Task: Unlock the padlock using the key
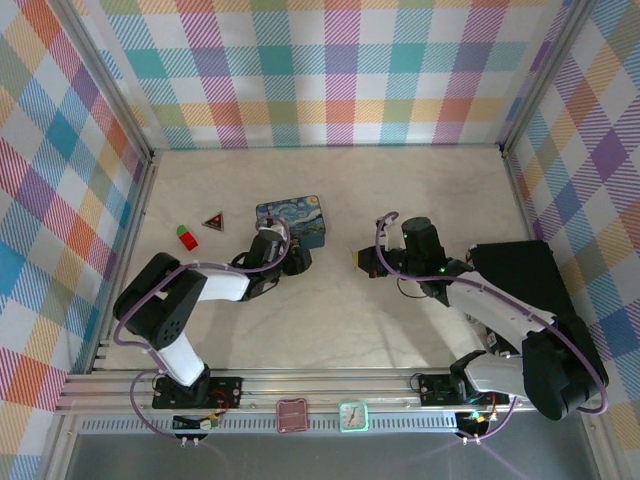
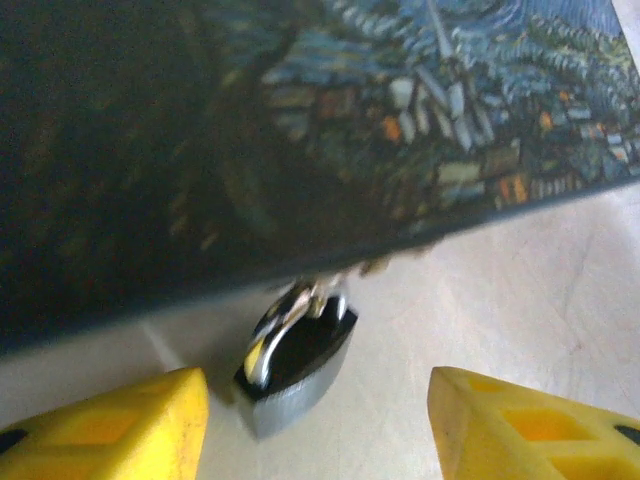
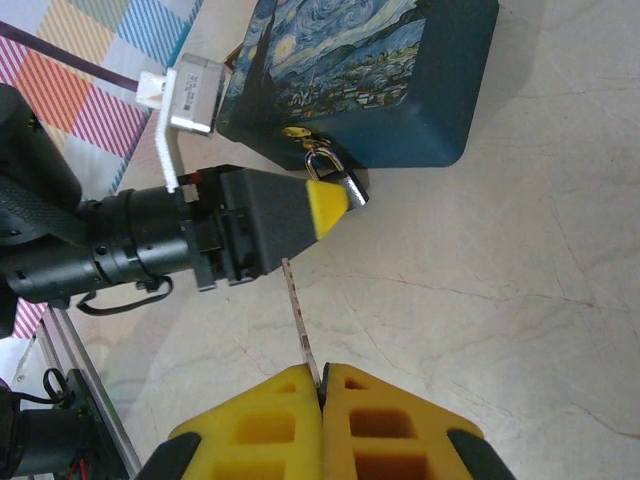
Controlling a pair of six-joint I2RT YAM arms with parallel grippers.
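The padlock (image 2: 295, 365), a small black and silver block with a metal shackle, lies on the table against the front of the blue starry-night tin (image 2: 330, 120). My left gripper (image 2: 320, 430) is open, with the padlock between its yellow fingers and nearer the left one. In the right wrist view the padlock (image 3: 337, 186) hangs at the tin's (image 3: 370, 80) latch, beside a yellow finger (image 3: 325, 208) of the left gripper. My right gripper (image 3: 322, 380) is shut on the thin silver key (image 3: 299, 315), whose blade points toward the padlock, well short of it.
A red-and-green piece (image 1: 186, 236) and a dark triangular piece (image 1: 213, 221) lie left of the tin (image 1: 292, 218). Checked walls close in the table on three sides. The left gripper (image 1: 290, 258) and right gripper (image 1: 362, 258) face each other mid-table.
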